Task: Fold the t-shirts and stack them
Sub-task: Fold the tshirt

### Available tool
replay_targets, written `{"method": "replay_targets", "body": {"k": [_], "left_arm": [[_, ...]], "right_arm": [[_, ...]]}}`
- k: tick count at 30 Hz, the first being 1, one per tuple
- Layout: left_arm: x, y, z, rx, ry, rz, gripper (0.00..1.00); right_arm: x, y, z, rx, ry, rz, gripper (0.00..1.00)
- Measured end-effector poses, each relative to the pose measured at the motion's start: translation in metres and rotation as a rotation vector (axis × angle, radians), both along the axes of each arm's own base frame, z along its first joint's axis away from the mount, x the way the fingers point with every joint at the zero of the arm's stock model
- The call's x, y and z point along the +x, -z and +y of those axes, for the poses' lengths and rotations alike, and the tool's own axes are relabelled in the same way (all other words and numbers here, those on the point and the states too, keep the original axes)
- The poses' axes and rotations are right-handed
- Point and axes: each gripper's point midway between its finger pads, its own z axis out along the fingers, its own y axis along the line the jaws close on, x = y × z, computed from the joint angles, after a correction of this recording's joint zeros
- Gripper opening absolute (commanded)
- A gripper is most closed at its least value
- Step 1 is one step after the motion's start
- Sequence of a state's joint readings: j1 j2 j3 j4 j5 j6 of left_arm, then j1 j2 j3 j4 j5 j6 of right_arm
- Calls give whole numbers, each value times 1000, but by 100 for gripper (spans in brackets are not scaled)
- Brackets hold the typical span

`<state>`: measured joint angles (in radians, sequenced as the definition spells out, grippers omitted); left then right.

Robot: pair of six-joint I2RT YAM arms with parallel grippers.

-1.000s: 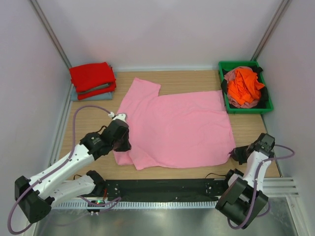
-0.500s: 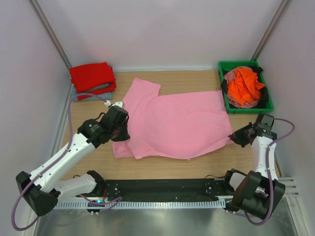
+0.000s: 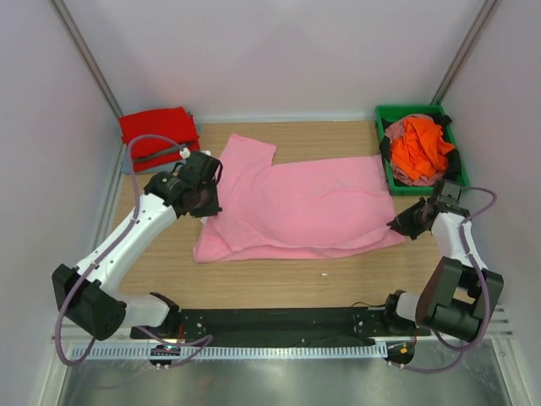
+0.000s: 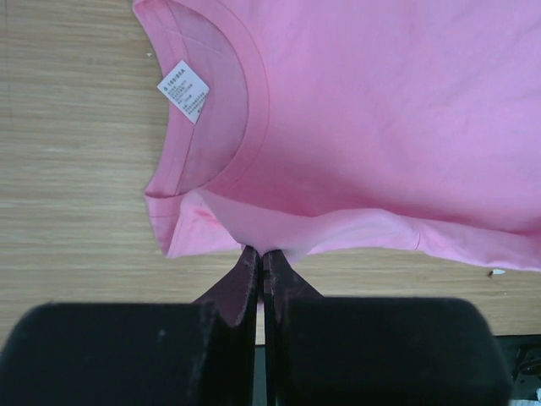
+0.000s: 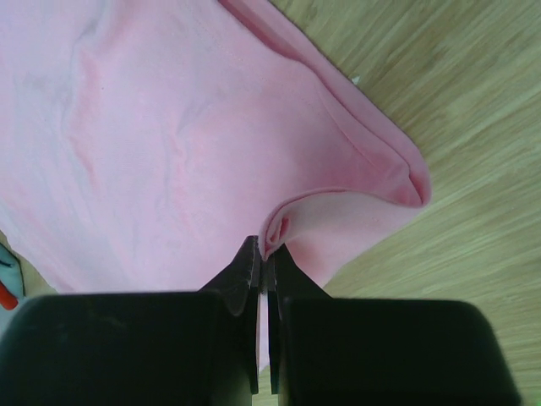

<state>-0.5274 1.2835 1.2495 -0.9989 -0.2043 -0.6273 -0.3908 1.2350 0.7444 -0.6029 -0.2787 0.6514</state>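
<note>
Top external view, nearest me: a bare strip of the wooden table [image 3: 287, 283] lies just past the arm bases. Beyond it, the near edge of the light pink t-shirt [image 3: 304, 203] is lifted and doubled over toward the far side, held at both ends. My left gripper [image 3: 205, 205] is at the shirt's left end. On its wrist camera the fingers [image 4: 243, 283] are pressed together with a pinch of pink fabric between them, just below the collar [image 4: 254, 101] and its white neck label [image 4: 184, 91]. My right gripper [image 3: 399, 227] is at the right end, jaws likewise clamped tight on a fold of the pink fabric at a corner.

The rest of the shirt lies flat across the middle of the table, one sleeve pointing toward the far side. Farther back on the left, the bright red t-shirt [image 3: 156, 131] sits folded on top of the grey-blue t-shirt [image 3: 133, 163]. At the far right, the green bin [image 3: 423, 188] holds the orange t-shirt [image 3: 418, 148], bunched up with other dark and pinkish cloth.
</note>
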Motion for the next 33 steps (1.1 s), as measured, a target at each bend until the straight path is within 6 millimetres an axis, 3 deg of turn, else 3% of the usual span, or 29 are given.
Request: {"method": "replay_targets", "body": {"k": [9, 17, 27, 33], "left_arm": [[23, 19, 3, 35, 11, 74, 0], [45, 24, 4, 50, 10, 93, 0], [59, 34, 12, 73, -4, 119, 0], [69, 60, 19, 101, -17, 183, 0]], "right_arm": [[19, 3, -6, -10, -6, 7, 1], [32, 4, -8, -33, -16, 2, 1], [35, 27, -11, -33, -11, 59, 1], [37, 49, -13, -19, -10, 110, 5]]}}
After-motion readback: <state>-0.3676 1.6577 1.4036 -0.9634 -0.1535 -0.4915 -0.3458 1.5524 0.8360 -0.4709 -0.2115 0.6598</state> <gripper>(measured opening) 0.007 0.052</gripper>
